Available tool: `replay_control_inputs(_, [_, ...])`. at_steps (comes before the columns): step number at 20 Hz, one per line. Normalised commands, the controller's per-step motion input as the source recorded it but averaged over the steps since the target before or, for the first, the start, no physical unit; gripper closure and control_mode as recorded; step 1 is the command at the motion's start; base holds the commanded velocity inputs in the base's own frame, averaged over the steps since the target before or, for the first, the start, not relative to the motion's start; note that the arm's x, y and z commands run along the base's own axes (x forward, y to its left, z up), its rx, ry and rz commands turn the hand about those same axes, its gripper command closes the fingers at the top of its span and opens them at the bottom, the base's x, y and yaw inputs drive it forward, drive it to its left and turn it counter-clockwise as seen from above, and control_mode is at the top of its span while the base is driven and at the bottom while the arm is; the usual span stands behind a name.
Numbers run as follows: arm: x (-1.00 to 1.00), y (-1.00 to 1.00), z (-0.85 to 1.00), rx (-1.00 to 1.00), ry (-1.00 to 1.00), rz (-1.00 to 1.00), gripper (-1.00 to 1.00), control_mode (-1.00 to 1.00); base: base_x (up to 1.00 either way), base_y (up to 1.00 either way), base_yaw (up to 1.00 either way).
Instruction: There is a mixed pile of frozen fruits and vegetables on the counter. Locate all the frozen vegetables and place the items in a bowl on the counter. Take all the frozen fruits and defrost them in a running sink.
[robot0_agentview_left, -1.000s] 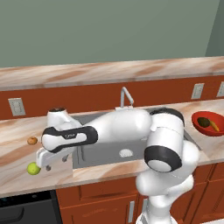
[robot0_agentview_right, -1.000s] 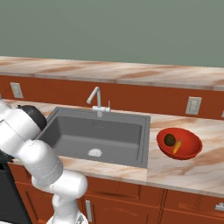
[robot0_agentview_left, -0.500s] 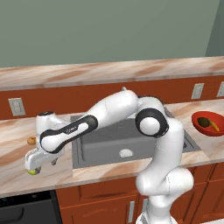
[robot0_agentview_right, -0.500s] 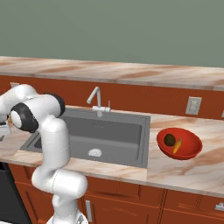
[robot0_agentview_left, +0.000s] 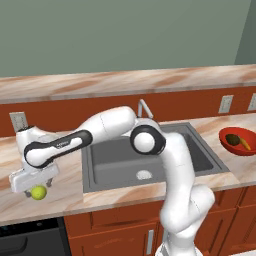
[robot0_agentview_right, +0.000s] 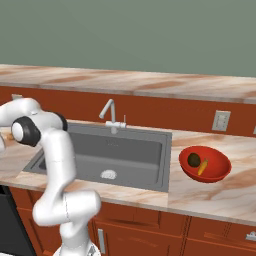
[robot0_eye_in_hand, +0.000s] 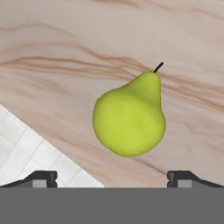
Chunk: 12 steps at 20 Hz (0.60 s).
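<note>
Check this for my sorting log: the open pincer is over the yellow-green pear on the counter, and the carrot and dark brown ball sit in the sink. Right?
Not quite. The carrot and dark brown ball sit in the red bowl, not the sink, as the right base view shows. The rest holds: the open pincer is over the yellow-green pear on the counter.

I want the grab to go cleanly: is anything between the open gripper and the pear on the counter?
Nothing visible is. In the hand view the pear lies alone on bare counter, between the spread fingertips. In the left base view the gripper hangs directly over it, jaws open, left of the sink.
</note>
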Motion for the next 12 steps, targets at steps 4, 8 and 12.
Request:
replay_control_inputs(4, [0.28, 0.04, -0.26, -0.03, -0.10, -0.01, -1.00, -1.00, 0.00, 0.00, 0.00])
replay_control_inputs(8, [0.11, 0.00, -0.40, 0.00, -0.09, 0.00, -1.00, -1.00, 0.00, 0.00, 0.00])
replay_control_inputs(12, [-0.04, -0.18, -0.44, 0.06, -0.01, -0.02, -1.00, -1.00, 0.00, 0.00, 0.00])
